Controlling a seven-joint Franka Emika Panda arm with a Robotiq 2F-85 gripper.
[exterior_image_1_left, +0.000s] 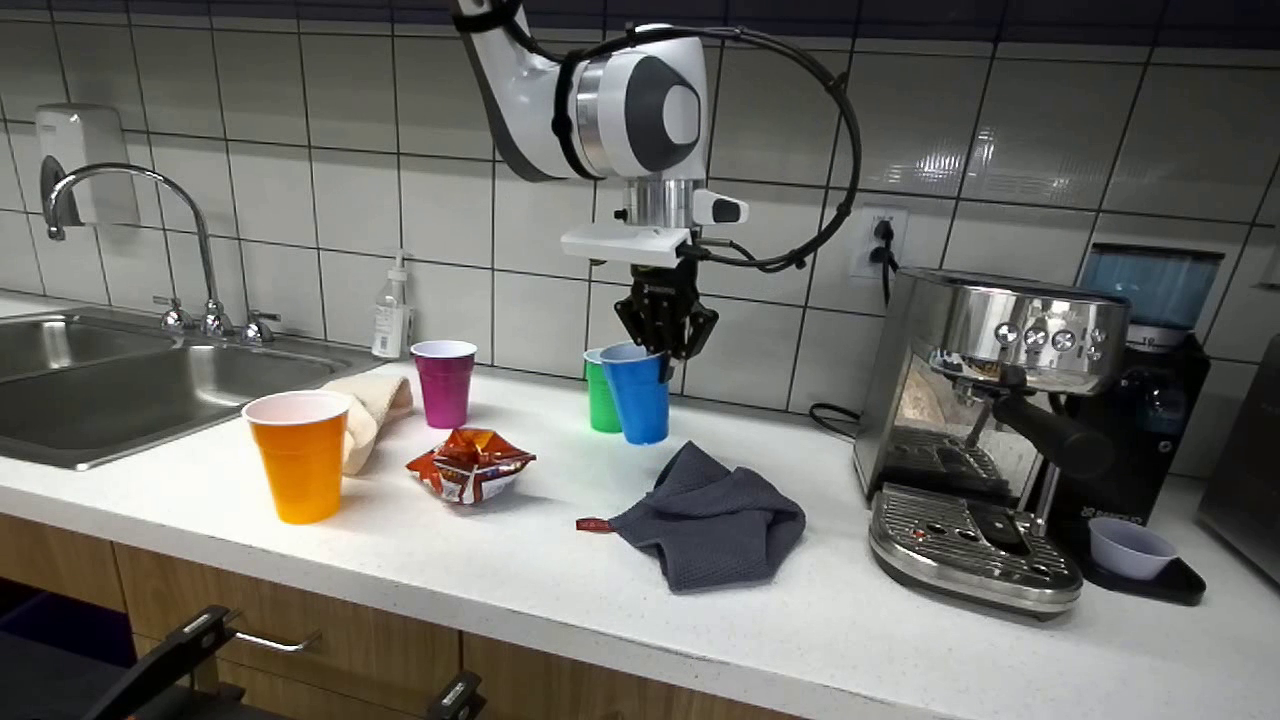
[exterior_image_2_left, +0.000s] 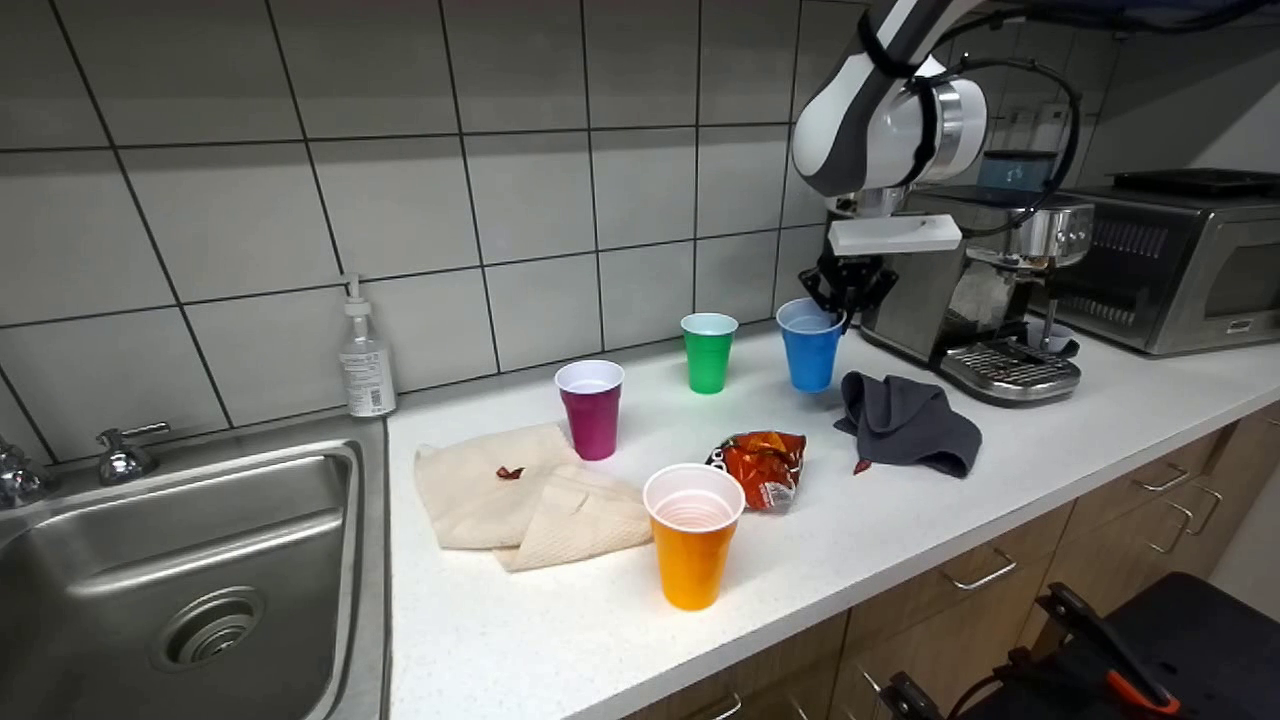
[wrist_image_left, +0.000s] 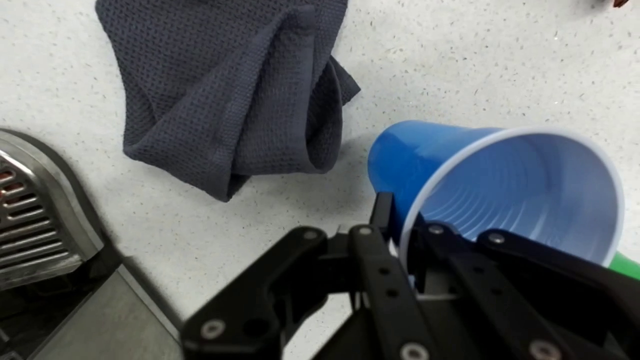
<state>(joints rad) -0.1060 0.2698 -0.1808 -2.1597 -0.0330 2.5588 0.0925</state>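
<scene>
Step in hand, approx.: rim grasp, w/ gripper (wrist_image_left: 402, 220) nearly closed, wall of blue cup (exterior_image_1_left: 642, 405) pinched btwn its fingers, cup on or just above ctr (exterior_image_1_left: 540, 570) (can't tell) nr green cup (exterior_image_2_left: 708, 358); next move prob. calls for steady pinch, min. tilt.

Blue cup (wrist_image_left: 500, 185), pale inside, mouth up, rim (wrist_image_left: 537, 130) pinched by fingers (wrist_image_left: 383, 212)
</scene>
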